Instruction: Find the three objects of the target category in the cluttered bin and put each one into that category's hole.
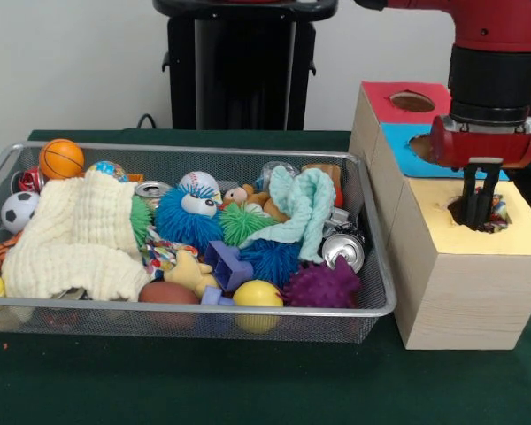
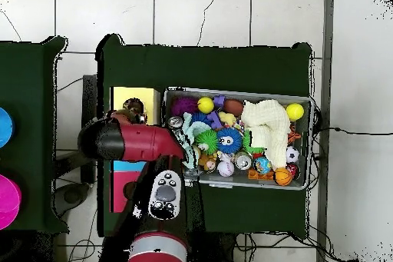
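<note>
I see a wire-mesh bin (image 1: 376, 266) crammed with toys, balls, cans and cloths. Right of it stands a wooden box (image 1: 465, 301) with three holes on top: a yellow-panelled hole (image 1: 480, 212) nearest, a blue one (image 1: 422, 142) behind it, a red one (image 1: 412, 102) farthest. Something colourful shows inside the yellow hole; I cannot tell what.

The red and black arm (image 1: 496, 53) comes down from above and stands nearly upright, its thick black wrist section sitting over a red collar. Below the collar the gripper (image 1: 478, 208) points straight down, its dark fingers (image 1: 484, 197) drawn close together with only a thin slit between them. From overhead the arm (image 2: 134, 142) stretches sideways from the base, elbow bent.
</note>
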{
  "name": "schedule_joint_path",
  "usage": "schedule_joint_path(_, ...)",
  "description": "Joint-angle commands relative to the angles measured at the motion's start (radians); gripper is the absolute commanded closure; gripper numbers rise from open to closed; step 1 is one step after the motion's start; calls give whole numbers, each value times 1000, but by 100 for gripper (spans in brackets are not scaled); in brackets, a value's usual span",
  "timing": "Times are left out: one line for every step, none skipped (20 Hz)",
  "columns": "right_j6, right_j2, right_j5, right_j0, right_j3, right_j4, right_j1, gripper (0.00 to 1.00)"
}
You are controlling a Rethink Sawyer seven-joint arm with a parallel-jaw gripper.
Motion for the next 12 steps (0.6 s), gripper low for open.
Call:
schedule_joint_path(171, -16, 68, 107, 63, -44, -8, 100)
schedule_joint_path(169, -27, 79, 115, 56, -43, -14, 100)
schedule_joint_path(169, -40, 85, 124, 53, -42, -28, 100)
schedule_joint_path(166, -54, 92, 132, 44, -43, -33, 100)
schedule_joint_path(160, -71, 94, 140, 36, -47, -40, 100)
schedule_joint_path(158, -82, 98, 145, 30, -47, -43, 100)
schedule_joint_path(151, -102, 103, 154, 20, -52, -50, 100)
schedule_joint_path(146, -108, 105, 154, 16, -53, -51, 100)
schedule_joint_path(137, -113, 114, 154, 14, -53, -59, 100)
schedule_joint_path(130, -111, 109, 149, 13, -53, -60, 100)
schedule_joint_path(127, -112, 109, 148, 13, -52, -61, 100)
schedule_joint_path(124, -113, 109, 147, 14, -52, -63, 100)
